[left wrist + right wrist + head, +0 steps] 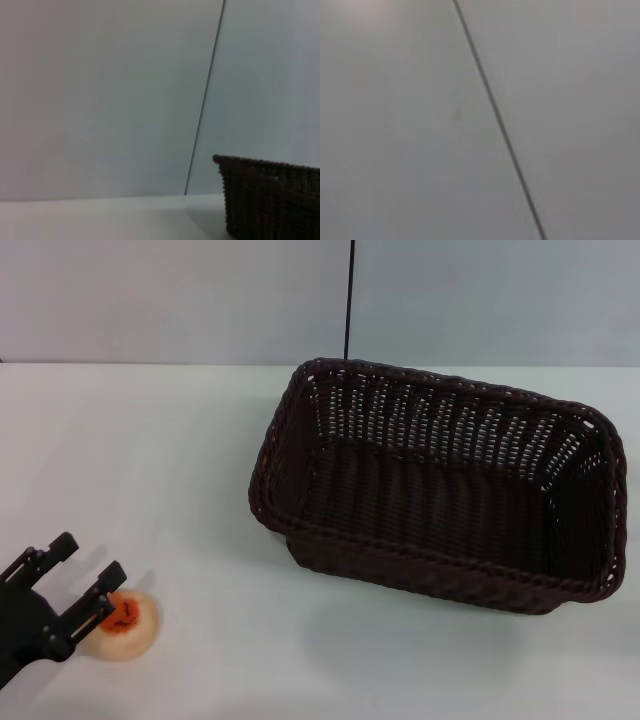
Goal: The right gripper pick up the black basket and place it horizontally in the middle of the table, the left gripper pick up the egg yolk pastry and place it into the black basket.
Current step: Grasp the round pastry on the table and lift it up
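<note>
From the head view: saw the large rectangular woven black basket resting lengthwise on the plain white counter, right of middle, with nothing inside. Judged the basket step done and the pastry pickup in hand. Found the left tool low at the near left corner, fingers spread apart, one finger over the orange-red patch of the small round pale beige egg yolk pastry, which lay on the counter, not yet gripped. Judged the next move to call for centring the open fingers around the pastry, closing, lifting, then carrying across to the basket.

From the left wrist view: caught only a basket corner, the counter and a wall.

From the right wrist view: showed blank wall only; right tool out of sight.
</note>
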